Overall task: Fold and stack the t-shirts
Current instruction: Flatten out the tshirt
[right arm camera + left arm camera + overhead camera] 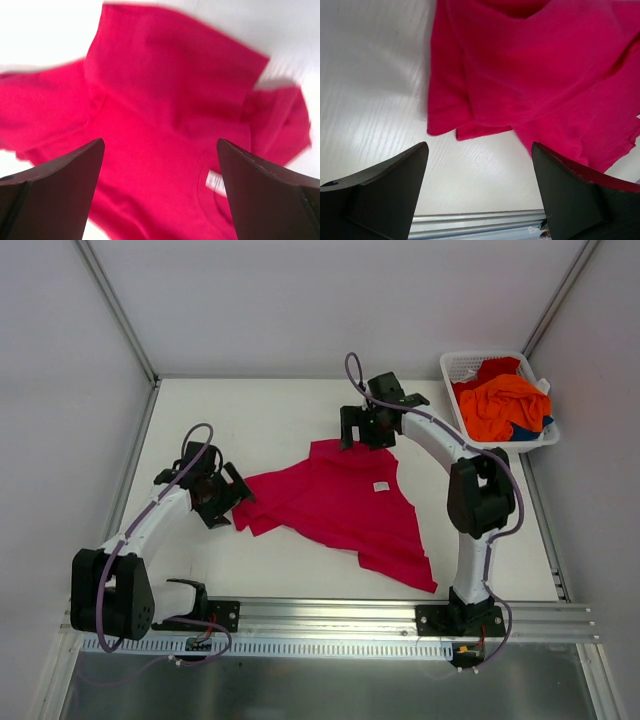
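Note:
A magenta-pink t-shirt [340, 505] lies spread and rumpled on the white table, its small white label [381, 486] facing up. My left gripper [232, 505] is open at the shirt's left edge. In the left wrist view the left gripper [480, 147] has only bare table between its fingers, and the shirt [530, 75] lies just beyond them. My right gripper [365, 440] hangs open over the shirt's far edge. The right wrist view shows the right gripper [160, 142] above the cloth [165, 90], holding nothing, with the label [216, 181] near its right finger.
A white slotted basket [452, 362] stands at the back right corner, holding an orange shirt [505, 405], a red one [495, 370] and a bit of blue cloth [535, 427]. A metal rail [330, 615] runs along the near edge. Walls close in three sides.

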Controlling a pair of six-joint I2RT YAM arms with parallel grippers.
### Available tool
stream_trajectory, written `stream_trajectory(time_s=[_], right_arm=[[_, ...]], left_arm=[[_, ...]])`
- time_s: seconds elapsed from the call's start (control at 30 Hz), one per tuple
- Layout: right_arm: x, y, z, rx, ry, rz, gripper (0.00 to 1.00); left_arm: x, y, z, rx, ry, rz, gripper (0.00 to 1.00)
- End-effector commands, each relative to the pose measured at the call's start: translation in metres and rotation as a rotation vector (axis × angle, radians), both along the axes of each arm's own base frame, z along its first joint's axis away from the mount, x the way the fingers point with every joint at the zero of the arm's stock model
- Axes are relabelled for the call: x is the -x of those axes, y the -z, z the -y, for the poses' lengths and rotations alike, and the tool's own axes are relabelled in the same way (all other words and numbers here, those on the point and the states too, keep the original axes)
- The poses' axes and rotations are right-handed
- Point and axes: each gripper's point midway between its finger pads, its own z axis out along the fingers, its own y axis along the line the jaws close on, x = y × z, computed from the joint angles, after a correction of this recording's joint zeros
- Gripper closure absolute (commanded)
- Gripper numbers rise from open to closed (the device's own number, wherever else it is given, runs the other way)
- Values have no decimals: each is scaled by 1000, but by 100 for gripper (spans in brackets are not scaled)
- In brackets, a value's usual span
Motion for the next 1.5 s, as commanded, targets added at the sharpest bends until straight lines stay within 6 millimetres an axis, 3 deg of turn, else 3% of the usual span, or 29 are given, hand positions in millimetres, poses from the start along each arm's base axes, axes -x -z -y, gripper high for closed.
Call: stream_trajectory(time_s=[0.0, 0.17, 0.27, 0.37, 0.57, 0.67, 0.7, 0.73, 0.77, 0.8, 0.83, 0.9, 0.93, 1.07, 1.1, 1.13, 1.17, 1.27, 1.37, 1.47], right_arm=[[-36, -5, -12, -2, -38, 92, 1], [-58, 19, -26, -11, -41, 68, 1], [-62, 39, -29, 16, -44, 43, 2], [-65, 50, -26, 53, -28, 38, 5], [-71, 68, -8, 172, -8, 31, 15], [-66, 80, -1, 216, -14, 14, 32], [-64, 82, 0, 222, -13, 8, 46], [-59, 83, 4, 238, -6, 1, 53], [-58, 82, 6, 239, 7, 3, 60], [-55, 80, 7, 237, 14, 1, 77], [-54, 72, 16, 259, 41, 20, 83], [-51, 62, 18, 247, 67, 32, 99], [-48, 56, 19, 242, 74, 37, 100], [-30, 14, 36, 235, 136, 101, 100], [-28, 7, 41, 237, 152, 115, 99], [-24, 0, 44, 233, 168, 122, 100], [-20, -6, 47, 232, 172, 125, 100], [-12, -28, 52, 207, 206, 145, 100], [-12, -33, 52, 199, 196, 146, 99], [-18, -16, 53, 217, 190, 115, 100]], left_arm=[[-37, -6, 6, 31, -15, 121, 16], [-42, 23, 8, 21, 7, 42, 30], [-41, 26, 4, -4, 13, 51, 33], [-47, 24, 3, -16, 24, 82, 50], [-52, 28, 3, -32, 67, 83, 99], [-57, 14, -1, -35, 88, 133, 100], [-58, 8, -3, -37, 90, 149, 100], [-66, -11, -6, -41, 97, 199, 100], [-62, -19, -12, -73, 129, 191, 100], [-63, -29, -16, -100, 145, 203, 100], [-74, -56, -22, -145, 155, 263, 100], [-66, -75, -32, -216, 215, 250, 100], [-74, -101, -36, -245, 223, 304, 100], [-63, -144, -46, -324, 310, 326, 100], [-49, -146, -48, -325, 328, 276, 100], [-48, -166, -47, -331, 335, 307, 100], [-44, -174, -48, -339, 350, 308, 100], [-29, -201, -31, -259, 448, 348, 100], [-25, -198, 7, -151, 584, 327, 98], [-30, -150, 26, -165, 638, 210, 60]])
